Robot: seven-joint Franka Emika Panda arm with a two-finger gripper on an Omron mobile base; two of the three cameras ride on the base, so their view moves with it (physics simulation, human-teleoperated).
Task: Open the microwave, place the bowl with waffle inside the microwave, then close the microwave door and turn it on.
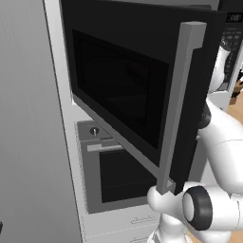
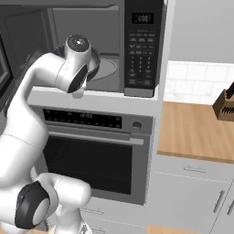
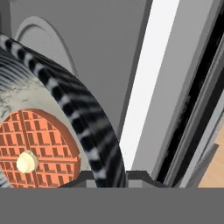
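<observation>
A silver-fronted oven [image 2: 93,157] with a horizontal handle sits built into the pale cabinetry. To its right a wooden surface [image 2: 192,132] carries a knife block [image 2: 225,106] at its far end, with white drawers [image 2: 194,192] underneath and pale tiles behind.

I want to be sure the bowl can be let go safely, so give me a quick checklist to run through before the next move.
1. Microwave door open wide: ok, it is swung out towards the left base camera.
2. Arm reaching into the microwave cavity: ok, seen in the right base view.
3. Hand shut on the bowl with waffle: ok, the rim sits at the fingertips in the hand view.
4. Waffle in the bowl: ok, lying flat with a pale dab on top.
5. Bowl resting on the turntable: cannot tell.
6. Keypad panel reachable for later: ok, nothing in front of it.
</observation>
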